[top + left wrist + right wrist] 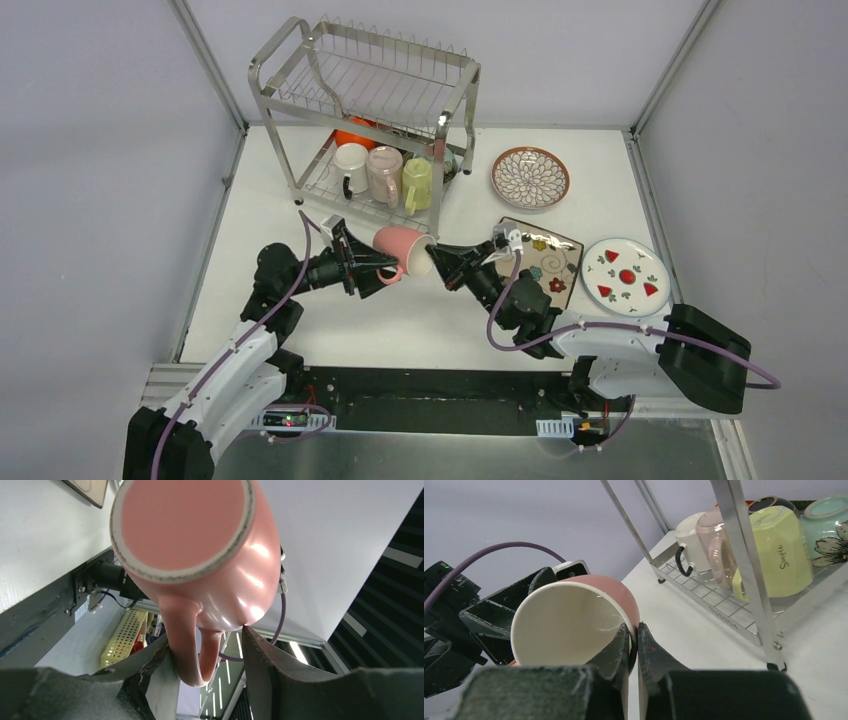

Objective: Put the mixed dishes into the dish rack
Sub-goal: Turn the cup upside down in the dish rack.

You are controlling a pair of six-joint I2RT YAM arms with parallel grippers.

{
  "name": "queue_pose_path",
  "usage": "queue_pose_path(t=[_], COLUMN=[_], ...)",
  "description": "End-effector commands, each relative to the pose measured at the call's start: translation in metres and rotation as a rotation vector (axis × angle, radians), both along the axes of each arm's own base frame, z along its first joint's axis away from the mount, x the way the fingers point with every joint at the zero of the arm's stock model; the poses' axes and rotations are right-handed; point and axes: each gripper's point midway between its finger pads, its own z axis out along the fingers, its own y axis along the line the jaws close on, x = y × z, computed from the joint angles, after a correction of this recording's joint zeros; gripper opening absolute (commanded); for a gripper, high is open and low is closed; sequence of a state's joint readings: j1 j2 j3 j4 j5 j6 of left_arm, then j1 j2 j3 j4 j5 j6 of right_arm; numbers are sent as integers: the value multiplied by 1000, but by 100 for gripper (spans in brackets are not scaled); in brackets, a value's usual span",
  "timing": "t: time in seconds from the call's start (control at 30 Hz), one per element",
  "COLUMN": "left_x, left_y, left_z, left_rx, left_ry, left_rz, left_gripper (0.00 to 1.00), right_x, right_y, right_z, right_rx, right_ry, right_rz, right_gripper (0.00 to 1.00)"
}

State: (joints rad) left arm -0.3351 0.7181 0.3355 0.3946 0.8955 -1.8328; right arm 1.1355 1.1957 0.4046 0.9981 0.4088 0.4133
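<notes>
A pink mug [403, 245] hangs on its side above the table in front of the dish rack [300, 60], between both grippers. My right gripper [438, 262] is shut on its rim, one finger inside the cream interior [569, 625] and one outside. My left gripper [378, 268] stands at the mug's base end. In the left wrist view its jaws straddle the handle [192, 650]: one finger touches it, and the other has a gap to it. On the rack's lower shelf stand a white mug [350, 160], a pale pink mug [384, 170] and a yellow-green mug [417, 183].
An orange bowl [352, 132] and a mint bowl [829, 525] sit behind the racked mugs. On the table to the right lie a brown-rimmed petal plate [530, 178], a square floral plate [548, 260] under the right arm, and a white red-marked plate [626, 274].
</notes>
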Motion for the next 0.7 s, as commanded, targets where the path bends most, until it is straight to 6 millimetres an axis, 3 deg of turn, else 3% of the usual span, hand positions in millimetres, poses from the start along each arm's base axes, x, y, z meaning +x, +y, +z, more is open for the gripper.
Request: queue_pose_path(t=[0.0, 0.3, 0.67], left_x=[-7, -14, -18], left_y=[5, 10, 9], left_z=[38, 59, 55], left_rx=[-99, -165, -143], left_ry=[-116, -154, -148], left_rz=[23, 28, 10], left_gripper=[44, 37, 31], right_x=[-26, -34, -40], right_y=[10, 28, 45], right_z=[58, 33, -5], right_rx=[232, 176, 41], right_ry=[-77, -46, -59], right_rz=[148, 228, 297], right_gripper=[0, 0, 0])
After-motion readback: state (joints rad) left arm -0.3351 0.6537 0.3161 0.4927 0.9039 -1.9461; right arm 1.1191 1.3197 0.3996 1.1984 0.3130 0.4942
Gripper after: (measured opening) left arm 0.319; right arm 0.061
